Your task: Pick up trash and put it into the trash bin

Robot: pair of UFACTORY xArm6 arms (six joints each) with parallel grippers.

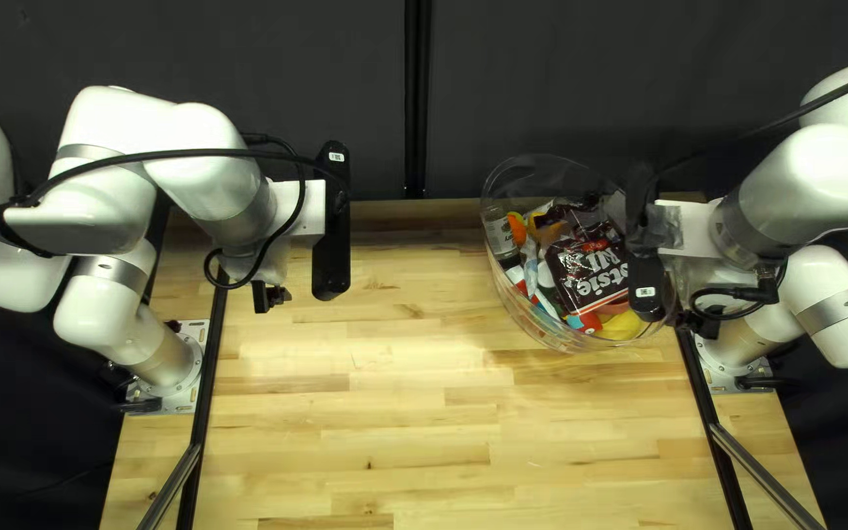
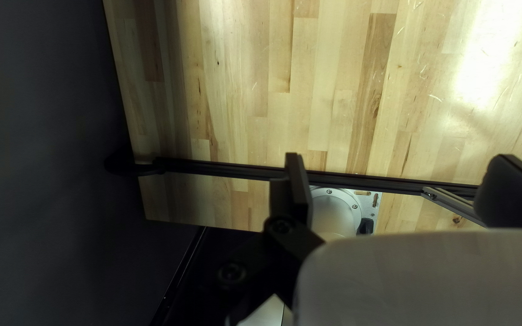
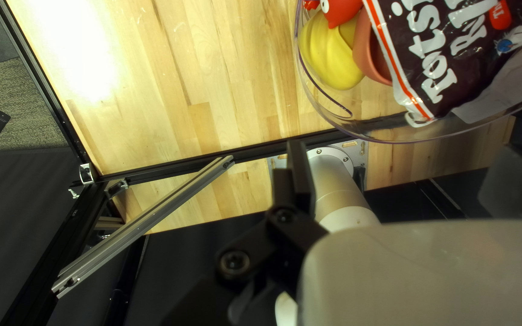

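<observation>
My left gripper (image 1: 331,224) is raised over the table's far left part. In the left wrist view my left gripper (image 2: 401,187) stands open with nothing between its fingers. My right gripper (image 1: 645,240) hangs over the right side of the clear trash bin (image 1: 534,324); in the right wrist view my right gripper (image 3: 403,172) looks open, its farther finger hard to make out. Crumpled grey film (image 1: 667,224) shows at its body. Inside the bin are a brown wrapper (image 1: 591,270), a yellow item (image 3: 327,54), a reddish-brown item (image 3: 370,48) and several other pieces.
The wooden table (image 1: 365,393) has bare boards to the left of and in front of the bin. Black rails (image 2: 225,169) run along its sides, and a metal strut (image 3: 152,214) slants past the right rail. A dark curtain (image 1: 247,59) hangs behind.
</observation>
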